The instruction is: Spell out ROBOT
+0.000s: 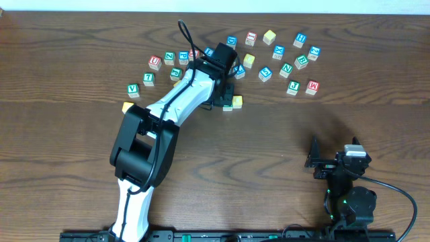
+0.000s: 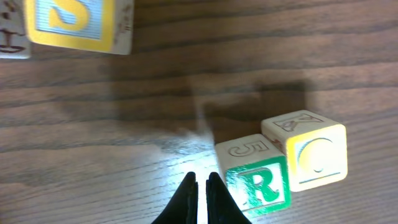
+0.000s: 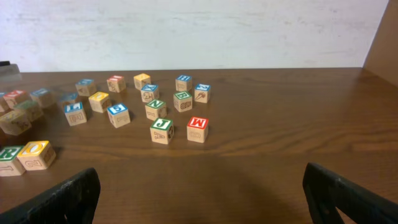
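Cubes with letters lie scattered over the far half of the wooden table (image 1: 282, 168), and each camera tells you something different.

From overhead you see the left arm reaching into the middle of the group. Its wrist covers the fingers, so you cannot judge them there. The left wrist view settles it. The left gripper (image 2: 200, 183) is clenched, its two black tips pressed together with nothing between them, just beside the R cube (image 2: 258, 183). Whether a tip touches that cube, you cannot tell.

The R cube stands side against side with the O cube (image 2: 314, 155). Overhead, this pair sits at the near edge of the group, a little apart from the others.

The right gripper (image 3: 205, 196) is released. Its fingers stand wide with only bare wood between them, at the near right of the table and well apart from every cube.

For the writing, the R is green inside a green frame, and a side face of that cube carries a plain stamped 5. Glare washes out the yellow letter beside it in the left wrist view, but in the right wrist view you can read it as O.

The S cube (image 2: 74, 22) shows a yellow S on pale blue. In the right wrist view a green J cube (image 3: 161, 130) and a red M cube (image 3: 198, 129) stand side by side. The other letters are too small to read.
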